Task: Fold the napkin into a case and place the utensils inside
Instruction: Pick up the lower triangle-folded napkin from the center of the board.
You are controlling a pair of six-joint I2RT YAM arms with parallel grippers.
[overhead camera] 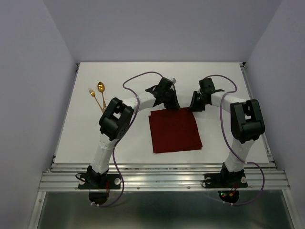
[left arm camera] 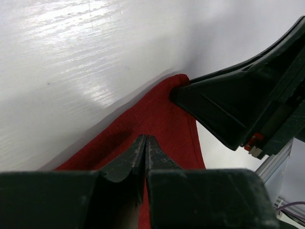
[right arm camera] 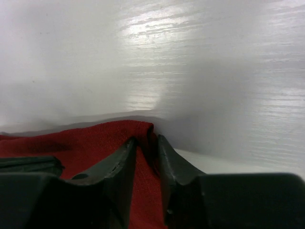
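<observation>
The maroon napkin [overhead camera: 175, 130] lies flat at the table's middle. My left gripper [overhead camera: 169, 102] is at its far edge. In the left wrist view the left gripper [left arm camera: 145, 138] has its jaws pressed together, with nothing between them. My right gripper [overhead camera: 196, 105] is at the far right corner. In the right wrist view the right gripper [right arm camera: 147, 138] is closing on a raised fold of the napkin [right arm camera: 71, 143]. The gold spoon [overhead camera: 101, 88] and gold fork [overhead camera: 95, 98] lie side by side at the far left, away from both grippers.
The white table [overhead camera: 119, 143] is boxed in by pale walls on three sides. A metal rail [overhead camera: 162, 179] runs along the near edge where the arm bases stand. The right gripper's dark body [left arm camera: 238, 100] sits close beside the left gripper.
</observation>
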